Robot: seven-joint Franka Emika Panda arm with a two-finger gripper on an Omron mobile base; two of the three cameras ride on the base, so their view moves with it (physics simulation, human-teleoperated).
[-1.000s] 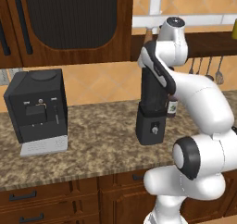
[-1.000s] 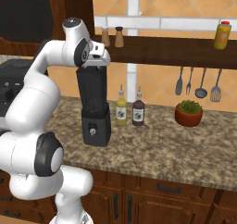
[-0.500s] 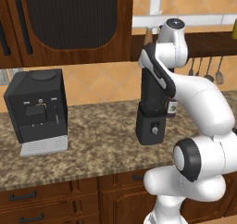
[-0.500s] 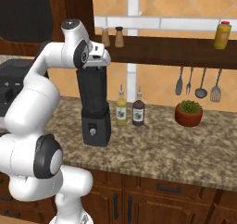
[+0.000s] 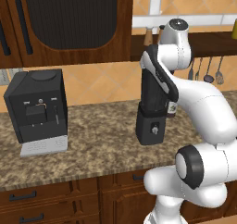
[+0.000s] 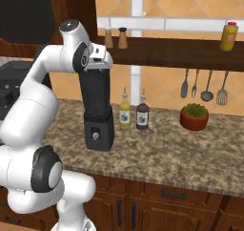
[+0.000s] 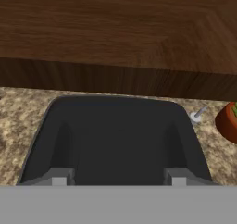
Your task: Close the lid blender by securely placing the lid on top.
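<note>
Right base view: the blender stands on the granite counter at centre-left of the frame, two bottles just to its right and a potted plant further right. The gripper sits at the jar's top. Hand view looks down on the jar's dark top; the fingers stand apart.

**Our arm folded high, hand turned down**

We see our white arm rise from the base, bend at a dark elbow joint, and climb to a high wrist joint near shelf level. From there the hand turns downward. In the right base view the claw hangs at the hand's lower end. In the hand view two small grey fingertips stand well apart, so we read the claw as spread wide.
</note>
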